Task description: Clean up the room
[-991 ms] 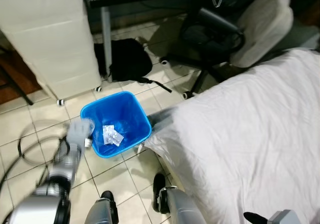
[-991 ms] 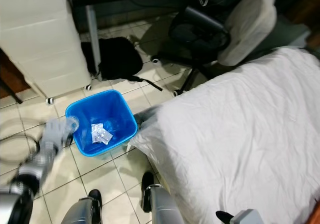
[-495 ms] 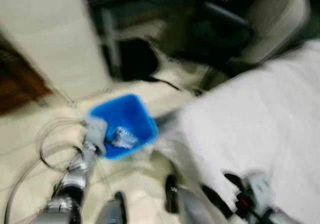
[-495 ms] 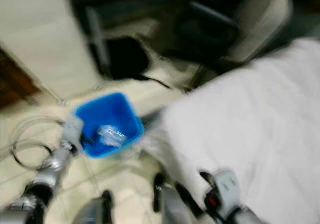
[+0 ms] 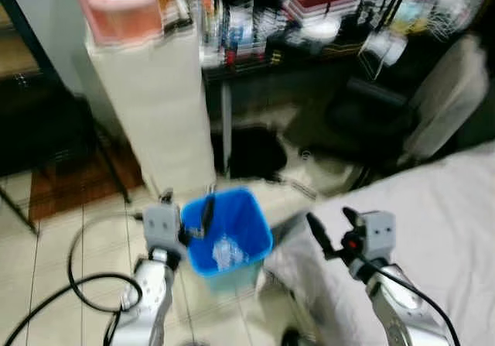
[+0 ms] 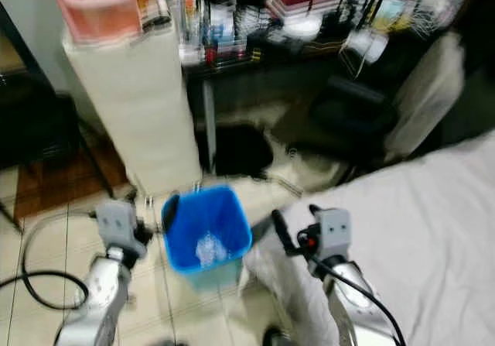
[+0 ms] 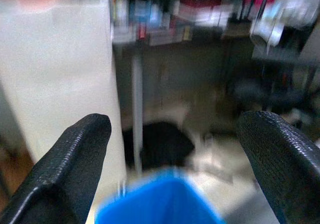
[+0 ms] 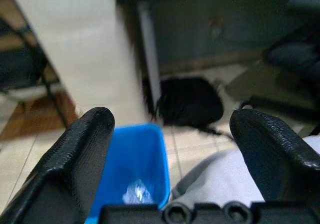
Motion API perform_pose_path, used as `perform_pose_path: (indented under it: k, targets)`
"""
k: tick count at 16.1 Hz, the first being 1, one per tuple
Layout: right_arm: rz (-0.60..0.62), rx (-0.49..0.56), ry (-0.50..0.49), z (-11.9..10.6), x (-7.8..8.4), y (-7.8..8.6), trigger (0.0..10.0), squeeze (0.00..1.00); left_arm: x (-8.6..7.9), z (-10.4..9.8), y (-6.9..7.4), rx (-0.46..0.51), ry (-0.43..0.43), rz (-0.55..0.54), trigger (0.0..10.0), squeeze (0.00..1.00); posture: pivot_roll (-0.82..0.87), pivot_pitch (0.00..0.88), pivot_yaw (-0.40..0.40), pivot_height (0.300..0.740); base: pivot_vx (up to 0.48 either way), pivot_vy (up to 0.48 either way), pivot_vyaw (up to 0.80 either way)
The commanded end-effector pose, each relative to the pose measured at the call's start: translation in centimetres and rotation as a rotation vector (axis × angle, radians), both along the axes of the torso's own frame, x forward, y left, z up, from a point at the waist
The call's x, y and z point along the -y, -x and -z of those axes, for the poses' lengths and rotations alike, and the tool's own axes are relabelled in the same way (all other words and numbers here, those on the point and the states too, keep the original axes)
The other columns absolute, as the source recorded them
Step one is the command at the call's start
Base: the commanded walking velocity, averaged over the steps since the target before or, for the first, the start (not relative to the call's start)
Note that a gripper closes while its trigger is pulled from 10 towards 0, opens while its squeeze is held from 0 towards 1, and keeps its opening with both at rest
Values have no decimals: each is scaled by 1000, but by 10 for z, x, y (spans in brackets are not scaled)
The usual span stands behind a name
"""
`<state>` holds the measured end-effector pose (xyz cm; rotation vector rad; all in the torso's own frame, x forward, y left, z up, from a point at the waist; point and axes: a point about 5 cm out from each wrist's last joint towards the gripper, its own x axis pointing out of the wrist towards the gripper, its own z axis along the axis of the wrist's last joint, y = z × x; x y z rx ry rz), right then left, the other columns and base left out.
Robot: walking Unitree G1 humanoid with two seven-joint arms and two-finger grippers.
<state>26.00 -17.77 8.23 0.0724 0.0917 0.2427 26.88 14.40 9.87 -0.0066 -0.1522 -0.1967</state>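
A blue waste bin (image 5: 232, 230) stands on the tiled floor at the foot of the bed, with crumpled clear wrappers (image 5: 224, 251) lying in it. My left gripper (image 5: 197, 218) hangs over the bin's near-left rim, open and holding nothing; in its wrist view its fingers (image 7: 75, 159) spread wide above the bin (image 7: 160, 206). My right gripper (image 5: 331, 220) is raised just right of the bin, over the bed's corner. It is also open and holding nothing, and looks down at the bin (image 8: 135, 159).
A white bed (image 5: 448, 222) takes up the right side. Behind the bin are a tall white cabinet (image 5: 155, 106), a black bag (image 5: 255, 152) under a cluttered desk (image 5: 309, 29), and an office chair (image 5: 418, 106). A black cable (image 5: 77, 284) loops on the floor at left.
The camera has tilted up, bringing the desk and shelves into view. The left arm has risen; the right gripper came over beside the bin. The left gripper stays by the bin.
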Motion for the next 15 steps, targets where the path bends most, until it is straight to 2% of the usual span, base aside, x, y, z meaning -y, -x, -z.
perform_pose_path:
  k: [1, 4, 6, 8, 9, 15]
  targets:
    - [56, -23, 0, 7, 8, -2, 10000, 0, 0, 0, 0, -10, -3, 6, 10000, 0, 30, 0, -19, 740, 0, -330, -800]
    - [60, -33, 6, 17, 5, -18, 10000, 0, -6, 13, -5, -100, -48, -14, 10000, 0, 16, 0, -10, 740, 0, -469, -792]
    - [32, -37, 28, 18, 3, -21, 10000, 0, -9, 29, -4, -172, -74, -40, 10000, 0, 1, 0, 0, 740, 0, 0, -788]
    - [19, -43, 50, 24, 6, -18, 10000, 0, -7, 39, 5, -213, -112, -33, 10000, 0, -11, 0, 4, 740, 0, 0, -800]
    - [23, -51, 50, 28, 8, -15, 10000, 0, -7, 42, 7, -226, -97, -24, 10000, 0, -11, 0, 4, 740, 0, 0, -788]
    - [8, -44, 47, 30, 7, -5, 10000, 0, -8, 45, 11, -235, -104, 15, 10000, 0, -39, 0, 20, 740, 0, 0, -798]
